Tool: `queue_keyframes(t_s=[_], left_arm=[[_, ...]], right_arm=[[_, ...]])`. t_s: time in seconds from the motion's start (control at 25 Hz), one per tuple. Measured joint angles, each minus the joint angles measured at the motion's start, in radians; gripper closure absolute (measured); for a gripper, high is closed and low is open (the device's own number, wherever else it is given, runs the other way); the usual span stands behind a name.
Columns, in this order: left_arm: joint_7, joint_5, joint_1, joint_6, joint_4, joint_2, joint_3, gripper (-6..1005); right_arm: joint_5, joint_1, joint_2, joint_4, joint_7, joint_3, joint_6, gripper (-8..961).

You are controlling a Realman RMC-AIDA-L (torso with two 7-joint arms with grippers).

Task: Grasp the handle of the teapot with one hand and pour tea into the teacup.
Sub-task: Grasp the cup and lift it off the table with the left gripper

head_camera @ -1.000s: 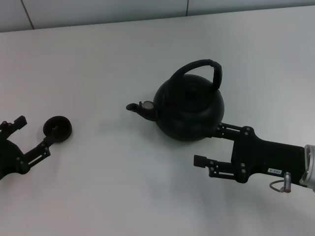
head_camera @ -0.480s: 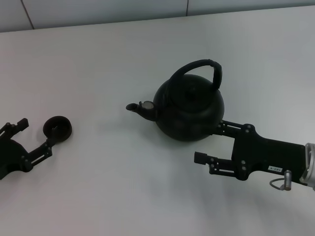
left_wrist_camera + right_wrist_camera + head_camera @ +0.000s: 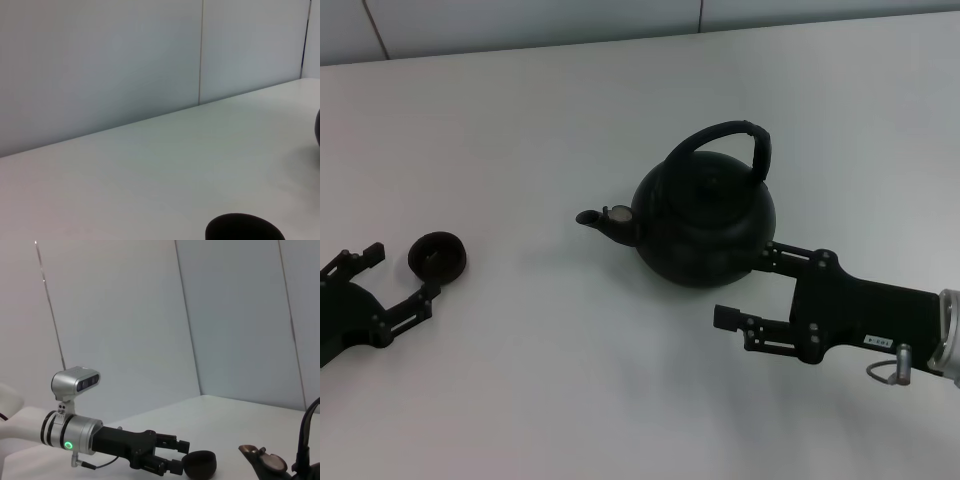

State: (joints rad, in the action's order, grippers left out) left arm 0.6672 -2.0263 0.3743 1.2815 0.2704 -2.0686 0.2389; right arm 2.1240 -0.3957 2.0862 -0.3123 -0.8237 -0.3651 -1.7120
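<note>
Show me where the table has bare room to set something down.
Bare: the stretch between teacup and teapot spout, the strip behind both toward the wall, and the near middle. Crowded: around the left gripper by the teacup, and the right gripper against the teapot.

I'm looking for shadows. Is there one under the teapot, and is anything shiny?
Head view: the teapot casts only a soft, faint shadow on the table; its lid shows dull glare. Right wrist view: a green light glows on the left arm.

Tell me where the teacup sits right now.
In the head view the teacup stands on the table's left side, just beyond the open left gripper's fingertips, far from the teapot.
</note>
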Motion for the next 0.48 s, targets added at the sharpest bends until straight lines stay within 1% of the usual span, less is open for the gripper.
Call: queue_keyframes(t_s=[0.28, 0.48], left_arm=[[0.0, 0.0, 0.015, -0.02, -0.01, -0.001, 0.0, 138], [0.0, 0.0, 0.016, -0.007, -0.011, -0.001, 0.005, 138]], right_arm=[[-0.004, 0.0, 0.0, 0.002, 0.0, 0.0, 0.0, 223], [-0.006, 0.001, 0.0, 0.003, 0.0, 0.0, 0.0, 226]])
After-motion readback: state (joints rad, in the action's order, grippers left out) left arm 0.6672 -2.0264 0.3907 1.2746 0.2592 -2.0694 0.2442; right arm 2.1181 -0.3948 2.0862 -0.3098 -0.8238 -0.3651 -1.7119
